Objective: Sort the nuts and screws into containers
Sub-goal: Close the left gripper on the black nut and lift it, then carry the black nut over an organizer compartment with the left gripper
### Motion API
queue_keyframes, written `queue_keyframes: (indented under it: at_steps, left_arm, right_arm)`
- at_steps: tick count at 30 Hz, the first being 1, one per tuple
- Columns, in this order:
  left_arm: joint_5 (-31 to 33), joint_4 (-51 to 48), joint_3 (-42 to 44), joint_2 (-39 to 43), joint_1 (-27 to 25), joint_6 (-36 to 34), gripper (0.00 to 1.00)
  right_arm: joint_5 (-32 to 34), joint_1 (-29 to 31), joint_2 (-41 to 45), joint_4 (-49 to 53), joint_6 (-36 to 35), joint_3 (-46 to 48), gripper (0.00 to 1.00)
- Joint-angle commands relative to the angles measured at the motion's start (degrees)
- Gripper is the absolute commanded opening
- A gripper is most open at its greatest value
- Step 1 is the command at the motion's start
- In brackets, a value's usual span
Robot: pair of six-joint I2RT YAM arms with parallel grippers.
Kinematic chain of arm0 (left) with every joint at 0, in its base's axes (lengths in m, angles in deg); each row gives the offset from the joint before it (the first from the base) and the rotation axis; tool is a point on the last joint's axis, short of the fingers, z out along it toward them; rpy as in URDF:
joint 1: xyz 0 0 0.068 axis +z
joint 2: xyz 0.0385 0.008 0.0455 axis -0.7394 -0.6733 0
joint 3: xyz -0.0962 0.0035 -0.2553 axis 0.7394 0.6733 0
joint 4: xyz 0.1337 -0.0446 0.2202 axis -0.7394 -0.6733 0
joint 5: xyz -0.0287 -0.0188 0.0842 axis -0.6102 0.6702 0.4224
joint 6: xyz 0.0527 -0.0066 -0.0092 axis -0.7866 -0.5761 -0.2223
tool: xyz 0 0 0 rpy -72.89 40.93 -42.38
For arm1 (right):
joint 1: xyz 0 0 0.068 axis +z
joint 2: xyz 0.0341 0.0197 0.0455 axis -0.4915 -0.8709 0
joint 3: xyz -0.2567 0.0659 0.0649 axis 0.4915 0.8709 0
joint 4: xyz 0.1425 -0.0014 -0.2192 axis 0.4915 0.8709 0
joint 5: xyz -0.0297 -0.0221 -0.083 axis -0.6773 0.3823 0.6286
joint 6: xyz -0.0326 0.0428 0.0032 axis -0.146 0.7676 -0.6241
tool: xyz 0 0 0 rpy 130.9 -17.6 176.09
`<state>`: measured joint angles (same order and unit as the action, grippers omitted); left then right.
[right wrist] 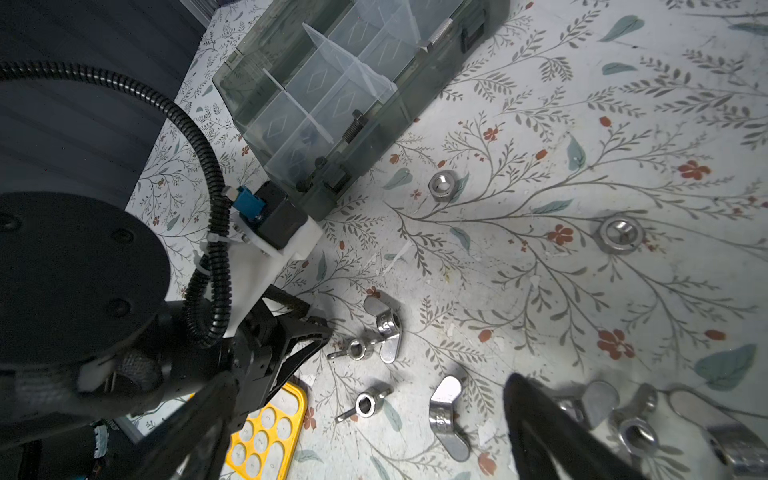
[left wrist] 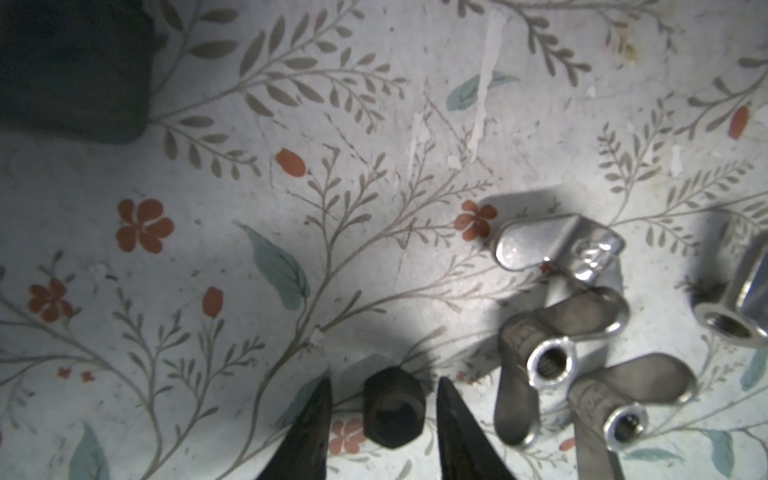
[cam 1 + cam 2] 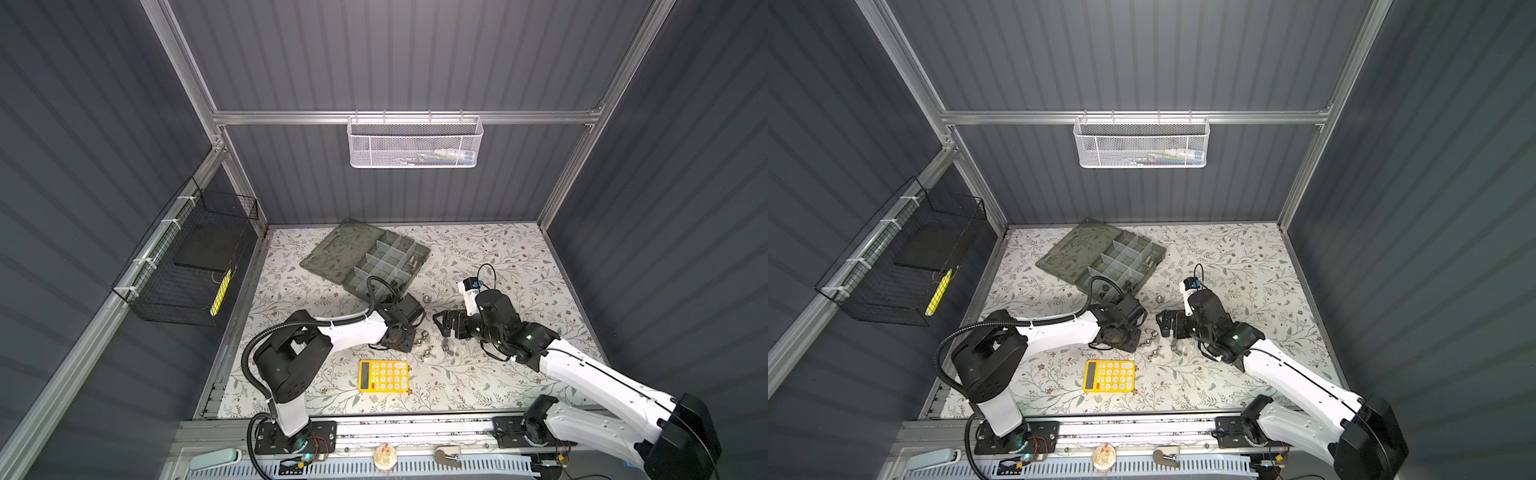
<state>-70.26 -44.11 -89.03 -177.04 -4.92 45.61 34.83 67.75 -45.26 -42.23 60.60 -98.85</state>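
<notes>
Sheeting printed with grey leaves and small red flowers covers the table, matte and scuffed. Toward its far side sits the organiser box, translucent grey-green plastic with thin pale dividers and its flat lid lying open. Threaded screws rest in its compartments. A yellow calculator with pale round keys lies near the front. The right gripper, black and angular, hovers with its jaws wide apart, and shiny silver wing nuts are scattered on the sheeting near it. Two silver hex nuts lie apart, nearer the box. The left gripper points down with its jaws apart. Its dark tapered fingers flank a dull black nut, leaving a sliver of gap on either side.
</notes>
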Motion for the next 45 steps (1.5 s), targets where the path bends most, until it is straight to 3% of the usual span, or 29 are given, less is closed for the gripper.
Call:
queue_keyframes:
  at_steps: [1,11,25,37,45]
  left_arm:
    - [1.38,-3.18,-0.42,-1.30,-0.51,-0.85,0.36]
    - [1.95,-4.08,0.40,0.12,-0.62,-0.80,0.20]
    - [-3.06,-4.62,-3.73,3.41,0.60,0.38,0.15]
    - [-13.13,-4.24,-6.37,8.95,10.91,0.72,0.15]
    - [-17.62,-5.04,-11.47,7.98,19.03,-1.13,0.15]
  right_arm:
    - [-0.45,-0.25,-0.29,-1.41,0.68,0.78,0.99]
    - [-1.11,-0.50,-0.81,-2.07,1.13,0.42,0.99]
    - [-1.71,-0.51,-0.34,-2.47,1.39,-0.55,0.99]
    - [-4.40,-0.51,-1.21,-5.53,0.26,-3.00,0.99]
    - [-7.34,-0.51,-7.32,-8.00,0.04,-7.62,0.99]
